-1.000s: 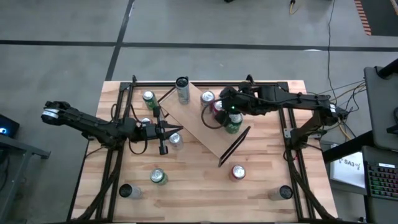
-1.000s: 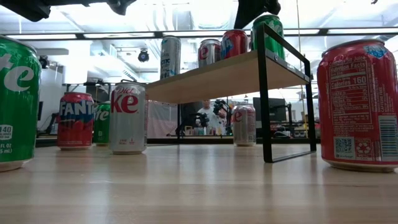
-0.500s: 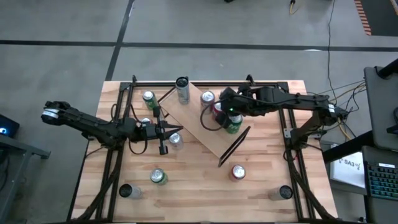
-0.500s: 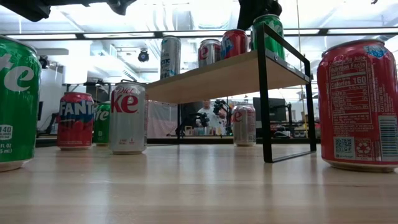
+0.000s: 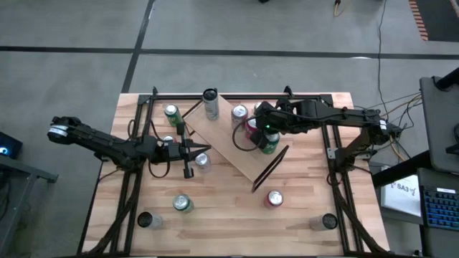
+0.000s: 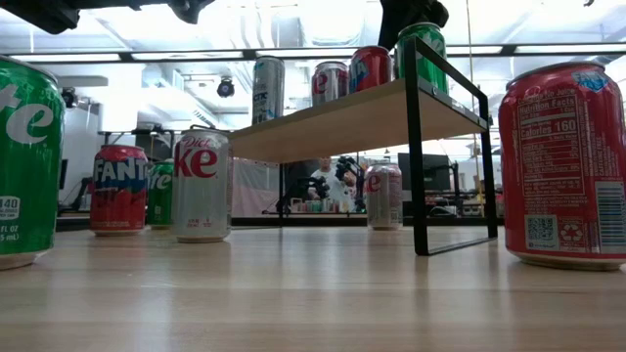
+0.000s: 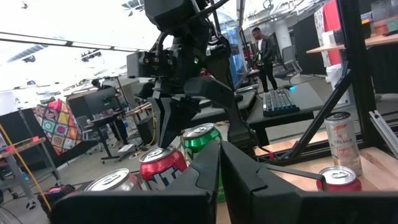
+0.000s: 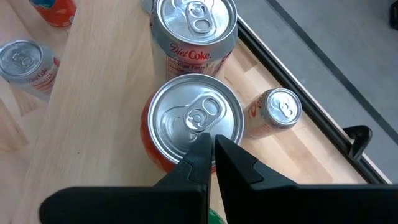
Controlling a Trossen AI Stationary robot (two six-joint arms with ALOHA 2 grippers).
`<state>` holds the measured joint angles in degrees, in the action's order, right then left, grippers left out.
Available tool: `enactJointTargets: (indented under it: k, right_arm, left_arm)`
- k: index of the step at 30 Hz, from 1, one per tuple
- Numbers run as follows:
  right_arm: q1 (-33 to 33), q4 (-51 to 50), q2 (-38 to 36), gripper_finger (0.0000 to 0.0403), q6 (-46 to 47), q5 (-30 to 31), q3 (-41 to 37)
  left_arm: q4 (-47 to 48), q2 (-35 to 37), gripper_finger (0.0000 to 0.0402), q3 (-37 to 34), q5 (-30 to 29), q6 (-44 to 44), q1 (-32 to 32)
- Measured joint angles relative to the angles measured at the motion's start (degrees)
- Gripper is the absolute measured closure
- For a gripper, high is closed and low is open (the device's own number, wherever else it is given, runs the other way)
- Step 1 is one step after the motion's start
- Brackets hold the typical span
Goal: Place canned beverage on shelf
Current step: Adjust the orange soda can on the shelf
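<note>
The shelf (image 5: 231, 148) stands slantwise mid-table on its black end frames, also in the low view (image 6: 342, 115). On it stand a tall silver can (image 5: 210, 102), a Diet Coke can (image 8: 194, 31), a red can (image 8: 196, 121) and a green can (image 5: 267, 141). My right gripper (image 8: 212, 144) is shut, over the red can's top beside the green can (image 6: 421, 54). My left gripper (image 7: 219, 163) is shut and empty, at the shelf's left beside a silver can (image 5: 202, 160) on the table. My right gripper's shut fingertips (image 8: 202, 149) stand over the red can's top rim (image 8: 180, 155), on the side toward the green can, coming from above. I cannot tell whether they touch it. The can stands upright on the shelf.
Loose cans stand on the table: green ones (image 5: 172, 112) (image 5: 183, 204), a red one (image 5: 274, 198), dark-topped ones near the front corners (image 5: 145, 220) (image 5: 328, 222). Black rail frames (image 5: 136, 179) run along the table's sides. A person (image 7: 266, 53) stands in the room beyond.
My right gripper has dipped a little above the shelf's cans. The cans and the shelf have stayed where they were.
</note>
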<state>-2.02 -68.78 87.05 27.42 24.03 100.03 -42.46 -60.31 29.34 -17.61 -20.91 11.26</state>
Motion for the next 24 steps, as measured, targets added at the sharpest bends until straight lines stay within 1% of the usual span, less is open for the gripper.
enactJointTargets:
  k: [5,15,24]
  right_arm:
    - [0.00,1.23,-0.05,0.0390,-0.66,-0.09,0.00]
    - [0.00,12.03,0.73,0.0390,-5.01,-0.04,-0.02]
    - [0.00,11.99,3.63,0.0390,-4.98,0.32,0.00]
  left_arm:
    - [0.00,0.00,0.0401,0.00,-0.02,0.00,0.01]
    - [0.00,0.00,0.0401,0.00,0.01,-0.02,0.01]
    - [0.00,0.00,0.0401,0.00,-0.02,-0.02,-0.01]
